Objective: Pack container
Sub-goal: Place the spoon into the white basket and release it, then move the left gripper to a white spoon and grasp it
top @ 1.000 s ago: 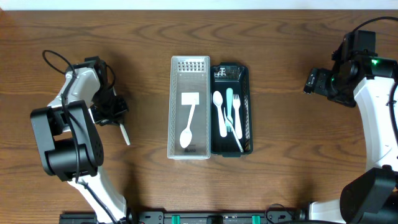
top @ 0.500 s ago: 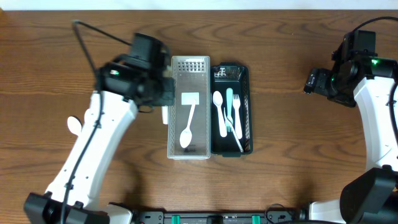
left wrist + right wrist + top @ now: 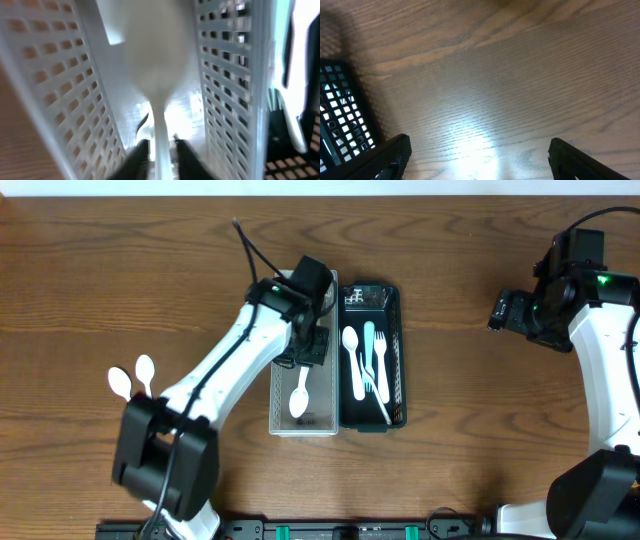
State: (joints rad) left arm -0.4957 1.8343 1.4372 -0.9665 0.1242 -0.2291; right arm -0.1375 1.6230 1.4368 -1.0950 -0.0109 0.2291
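Two dark fingertips [image 3: 138,159] of the left gripper [image 3: 161,156] stand narrowly apart inside the white perforated basket [image 3: 75,90]. The thin handle of a white spoon [image 3: 157,60] runs straight between them. Its bowl lies out ahead of the jaws, well past the tips, blurred and filling the middle of the wrist view. The basket's slotted walls rise on either side of both spoon and jaws. The blur hides whether the pads press the handle or merely flank it, so a grip cannot be told.

From overhead, that gripper hangs over the far half of the basket. A pale spoon [image 3: 299,398] lies on the basket floor just ahead of the jaws, bowl farthest from them and handle end lost beneath the gripper. It is not the same spoon.

A dark basket [image 3: 397,360] stands against the white one, just beside the jaws, holding white forks [image 3: 383,385], a white spoon and a teal utensil [image 3: 369,340]. Two loose white spoons [image 3: 121,383] lie on the table [image 3: 450,470], well apart from the left jaws.

The right gripper [image 3: 480,160] is spread wide with only bare wood between its jaws. A corner of the dark basket shows off to one side of them.
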